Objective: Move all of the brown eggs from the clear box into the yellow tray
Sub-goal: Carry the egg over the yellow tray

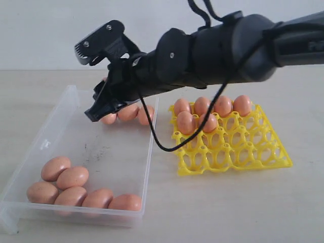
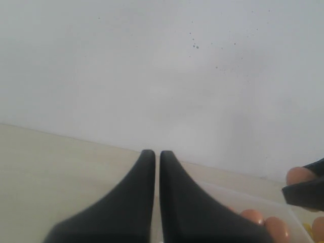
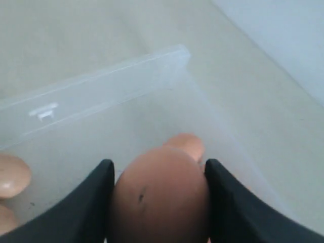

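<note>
One brown egg [image 3: 157, 202] sits clamped in the right pincer [image 3: 158, 169]; lift gently over the clear box [image 3: 116, 76] rim below, toward the yellow tray [image 1: 273, 161].

Plain lab-style test bench: bare pale tabletop [image 1: 228, 212] against a blank white wall [image 1: 50, 30].
</note>
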You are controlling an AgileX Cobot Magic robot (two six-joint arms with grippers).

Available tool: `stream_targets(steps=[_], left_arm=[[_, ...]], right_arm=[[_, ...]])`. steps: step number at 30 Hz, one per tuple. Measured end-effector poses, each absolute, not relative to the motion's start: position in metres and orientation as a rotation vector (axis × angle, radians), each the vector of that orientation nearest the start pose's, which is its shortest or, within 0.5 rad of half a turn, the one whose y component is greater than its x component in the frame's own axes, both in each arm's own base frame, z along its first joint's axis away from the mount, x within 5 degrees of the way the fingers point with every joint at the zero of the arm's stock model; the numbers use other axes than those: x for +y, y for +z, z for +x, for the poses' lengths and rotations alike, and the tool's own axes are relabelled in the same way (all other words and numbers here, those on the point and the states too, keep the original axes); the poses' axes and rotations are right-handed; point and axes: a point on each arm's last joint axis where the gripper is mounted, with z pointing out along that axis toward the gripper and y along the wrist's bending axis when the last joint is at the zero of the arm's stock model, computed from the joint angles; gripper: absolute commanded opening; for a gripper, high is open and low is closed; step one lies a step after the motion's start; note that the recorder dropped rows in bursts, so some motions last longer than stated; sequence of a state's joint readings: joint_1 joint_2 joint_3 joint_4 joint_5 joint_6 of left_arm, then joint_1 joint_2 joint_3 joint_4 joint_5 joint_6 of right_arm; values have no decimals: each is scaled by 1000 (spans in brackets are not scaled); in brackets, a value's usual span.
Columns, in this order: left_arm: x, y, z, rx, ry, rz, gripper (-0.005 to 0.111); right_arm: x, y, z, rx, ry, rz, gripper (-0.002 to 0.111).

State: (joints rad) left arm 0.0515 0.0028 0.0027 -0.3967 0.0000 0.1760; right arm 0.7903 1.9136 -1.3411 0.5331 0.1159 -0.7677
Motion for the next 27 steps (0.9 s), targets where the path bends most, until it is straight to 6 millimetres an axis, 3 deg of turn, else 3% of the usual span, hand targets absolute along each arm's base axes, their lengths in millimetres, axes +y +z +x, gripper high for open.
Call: stream_targets(steps=[9, 16, 21, 27], left_arm=[[3, 212, 56, 1477, -137, -202, 4], [3, 212, 56, 1477, -137, -202, 4], [3, 212, 56, 1477, -137, -202, 4], [3, 212, 56, 1477, -137, -202, 4]], right_arm=[[260, 237, 274, 1766, 308, -797, 0], [240, 247, 240, 1464, 514, -692, 0], [220, 232, 231, 1443, 540, -658, 0], [161, 206, 238, 1483, 483, -474, 0]])
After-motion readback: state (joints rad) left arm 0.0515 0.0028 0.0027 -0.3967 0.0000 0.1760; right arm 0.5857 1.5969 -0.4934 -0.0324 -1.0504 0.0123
